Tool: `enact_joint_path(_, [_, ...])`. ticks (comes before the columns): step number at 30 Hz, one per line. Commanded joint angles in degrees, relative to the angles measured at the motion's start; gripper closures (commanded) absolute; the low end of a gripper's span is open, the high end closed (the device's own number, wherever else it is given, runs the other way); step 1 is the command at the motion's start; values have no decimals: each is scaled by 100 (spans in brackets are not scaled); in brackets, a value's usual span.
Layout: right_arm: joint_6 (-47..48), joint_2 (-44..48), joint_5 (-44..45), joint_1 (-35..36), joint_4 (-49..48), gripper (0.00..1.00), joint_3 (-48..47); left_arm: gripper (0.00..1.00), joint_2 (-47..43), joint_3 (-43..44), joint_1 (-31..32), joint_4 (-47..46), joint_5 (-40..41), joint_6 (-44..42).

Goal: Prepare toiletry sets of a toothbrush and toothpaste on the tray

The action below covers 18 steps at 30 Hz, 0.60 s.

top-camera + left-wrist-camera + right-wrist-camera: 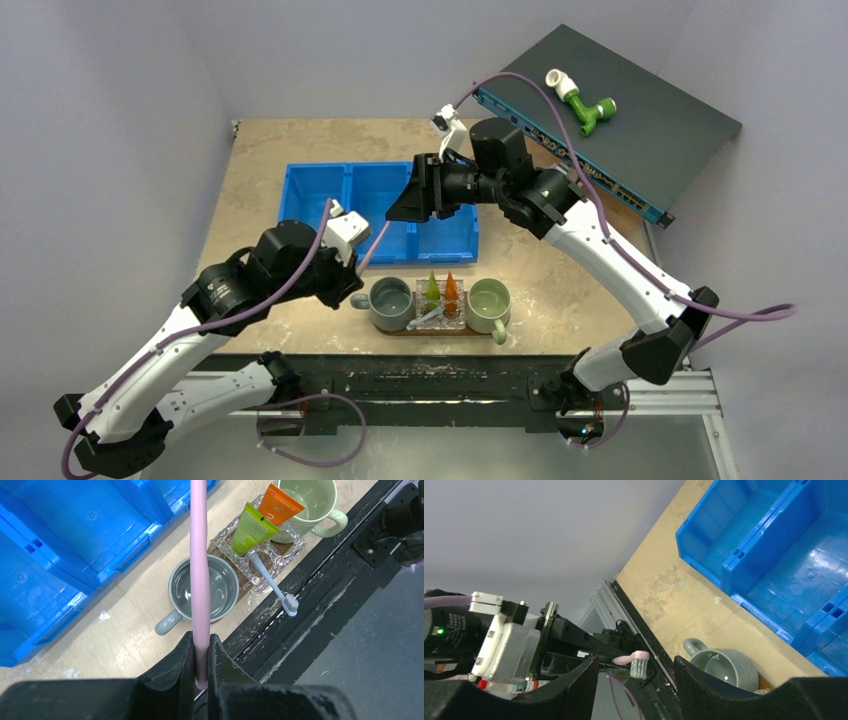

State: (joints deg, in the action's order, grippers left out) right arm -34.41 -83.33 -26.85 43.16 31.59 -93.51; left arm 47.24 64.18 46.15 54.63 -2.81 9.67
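My left gripper (352,276) (200,641) is shut on the handle end of the pinkish toothbrush (372,246) (198,555), which slants up to the right above the grey mug (390,304) (223,587). My right gripper (396,213) (634,667) is open, and the brush's bristle head (639,663) sits between its fingers without touching them. The green tube (432,290) (248,530) and orange tube (451,289) (279,505) stand in a clear glass holder on the dark brown tray (452,332). The pale blue toothbrush (425,318) (272,587) leans out of the holder.
A pale green mug (489,304) (305,505) stands on the tray's right end. The blue three-compartment bin (345,195) (784,555) lies behind. A dark network switch (640,120) with a green-and-white pipe fitting (582,100) sits at the back right. The table's front edge is just below the tray.
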Motion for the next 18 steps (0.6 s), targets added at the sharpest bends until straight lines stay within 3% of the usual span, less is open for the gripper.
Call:
enact_joint_path(1, [-123, -65, -474, -1, -277, 43, -155, 100, -88, 165, -1, -64, -9, -209])
enact_joint_path(18, [-272, -201, -722, -5, -454, 61, -119, 100, -155, 41, 35, -137, 61, -223])
